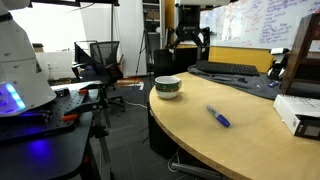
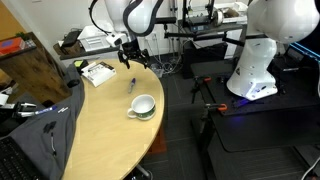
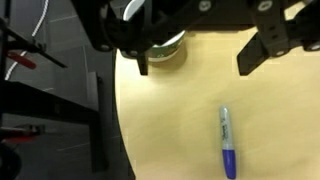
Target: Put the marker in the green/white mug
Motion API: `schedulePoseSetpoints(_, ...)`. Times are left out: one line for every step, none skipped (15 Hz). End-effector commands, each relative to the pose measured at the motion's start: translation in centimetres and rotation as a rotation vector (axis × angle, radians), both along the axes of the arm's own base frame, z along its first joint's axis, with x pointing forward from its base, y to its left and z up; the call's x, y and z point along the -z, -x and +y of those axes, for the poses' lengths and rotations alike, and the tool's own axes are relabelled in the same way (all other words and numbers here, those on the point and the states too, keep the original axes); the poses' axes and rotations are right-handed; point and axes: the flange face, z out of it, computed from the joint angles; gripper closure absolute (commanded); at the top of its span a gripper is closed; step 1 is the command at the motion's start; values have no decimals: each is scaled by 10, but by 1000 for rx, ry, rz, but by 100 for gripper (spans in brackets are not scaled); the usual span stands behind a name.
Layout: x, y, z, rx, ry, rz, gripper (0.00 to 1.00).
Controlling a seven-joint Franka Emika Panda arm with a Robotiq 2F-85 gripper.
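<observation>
The blue marker [image 1: 218,116] lies flat on the round wooden table [image 1: 240,140], apart from the green/white mug [image 1: 168,87], which stands upright near the table's edge. Both also show in an exterior view, the marker [image 2: 132,84] beyond the mug [image 2: 141,106]. In the wrist view the marker [image 3: 227,142] lies at the lower right, and the mug [image 3: 168,46] is half hidden behind one finger [image 3: 144,60]. My gripper [image 3: 197,58] is open and empty, hanging well above the table. It shows in both exterior views [image 1: 188,42] [image 2: 128,55].
A black keyboard [image 1: 226,68] and a white box [image 1: 297,112] lie on the table's far side. A dark grey cloth lies on the table. A white robot base [image 2: 258,60] and office chairs [image 1: 100,58] stand beside the table.
</observation>
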Motion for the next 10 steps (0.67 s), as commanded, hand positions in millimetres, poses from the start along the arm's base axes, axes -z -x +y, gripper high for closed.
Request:
schedulePoseSetpoints(38,-29,-18,-63,-68,-9,0)
schedulePoseSetpoints(50,-38,-25,-66,-103,-25,0)
schedulePoseSetpoints(61,-48,-29,-51,-95,-37,0)
schedulePoseSetpoints(71,-58,-35,-49,-100,-49,0)
schedulePoseSetpoints(80,-67,-39,-48,-102,-63,0)
schedulePoseSetpoints(90,-75,-44,-38,-102,-64,0)
schedulePoseSetpoints(99,-82,-49,-37,-114,-64,0)
schedulePoseSetpoints(107,-87,-53,-33,-120,-56,0)
schedulePoseSetpoints(115,-92,-57,-28,-126,-51,0)
schedulePoseSetpoints(124,-95,-61,-24,-136,-44,0)
